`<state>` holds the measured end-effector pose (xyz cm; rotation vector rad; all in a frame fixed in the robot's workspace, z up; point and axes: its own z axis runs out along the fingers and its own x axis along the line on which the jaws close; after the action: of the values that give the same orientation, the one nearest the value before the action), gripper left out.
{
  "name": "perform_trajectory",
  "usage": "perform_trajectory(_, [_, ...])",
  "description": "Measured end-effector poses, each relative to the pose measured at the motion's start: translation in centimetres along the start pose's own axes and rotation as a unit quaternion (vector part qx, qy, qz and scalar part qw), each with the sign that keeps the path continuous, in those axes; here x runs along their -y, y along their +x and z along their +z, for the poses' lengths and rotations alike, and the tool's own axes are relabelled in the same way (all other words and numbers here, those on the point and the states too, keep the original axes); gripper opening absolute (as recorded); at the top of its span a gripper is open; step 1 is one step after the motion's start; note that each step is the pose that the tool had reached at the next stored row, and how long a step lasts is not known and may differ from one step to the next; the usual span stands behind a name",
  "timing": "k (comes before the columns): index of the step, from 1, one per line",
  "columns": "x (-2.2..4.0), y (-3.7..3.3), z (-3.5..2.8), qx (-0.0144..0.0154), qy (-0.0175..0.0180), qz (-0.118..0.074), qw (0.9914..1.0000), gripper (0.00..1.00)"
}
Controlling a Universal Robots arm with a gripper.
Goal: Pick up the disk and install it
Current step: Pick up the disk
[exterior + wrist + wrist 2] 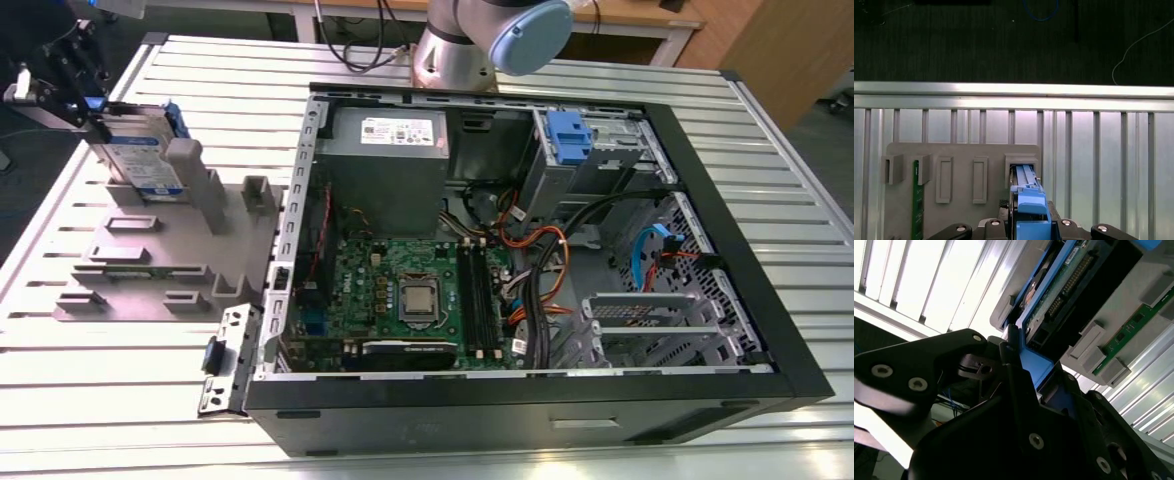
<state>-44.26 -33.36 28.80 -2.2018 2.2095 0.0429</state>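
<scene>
The disk (144, 158) stands on edge in a slot of the grey holder (174, 250) at the exterior view's left, silver with blue rails. My black gripper (96, 112) sits on its upper end. In the first wrist view the disk's blue rail (1026, 192) runs edge-on between the fingers of the gripper (1028, 222). The second wrist view shows the disk's underside with its connector (1066, 285). There the gripper (1036, 377) is shut, its black fingers (1010, 352) pressed on both sides of the blue rail.
An open computer case (747, 300) lies at the middle and right of the exterior view, with a blue caddy (567, 135) in its drive bay and a grey power supply (387, 135). A green memory stick (916, 200) stands in the holder. The arm's base (461, 50) rises behind the case.
</scene>
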Motion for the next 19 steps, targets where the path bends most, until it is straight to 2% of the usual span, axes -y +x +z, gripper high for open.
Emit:
perform_trajectory(7, [0.00,0.00,0.01,-0.0001,0.0001,0.000,1.00000,0.38])
perform_trajectory(8, [0.00,0.00,0.00,-0.0001,0.0000,0.000,1.00000,0.44])
perform_trajectory(19, [-0.10,-0.03,-0.18,-0.0004,0.0001,0.000,1.00000,0.44])
